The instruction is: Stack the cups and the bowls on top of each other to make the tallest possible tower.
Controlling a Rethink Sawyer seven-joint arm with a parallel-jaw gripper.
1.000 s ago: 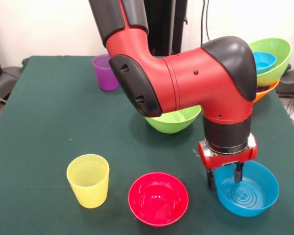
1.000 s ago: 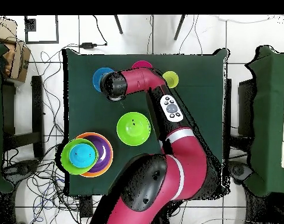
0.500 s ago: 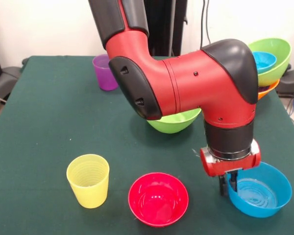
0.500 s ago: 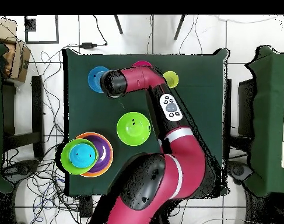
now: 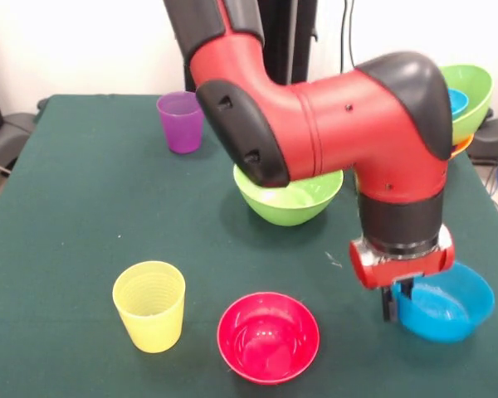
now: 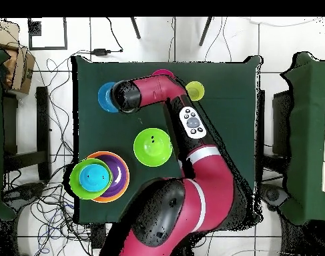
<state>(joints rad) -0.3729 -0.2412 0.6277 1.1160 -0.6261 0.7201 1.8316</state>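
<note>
Front view: gripper [image 5: 397,300] apparently pinches the tilted blue bowl's [image 5: 444,303] rim.

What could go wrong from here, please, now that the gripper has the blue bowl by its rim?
The gripper pinches the blue bowl only at one edge, so the tilted bowl might slip or swing out. The tower already looks lopsided, its top green bowl leaning, so adding another could topple it. The arm may also brush the loose green bowl.
</note>
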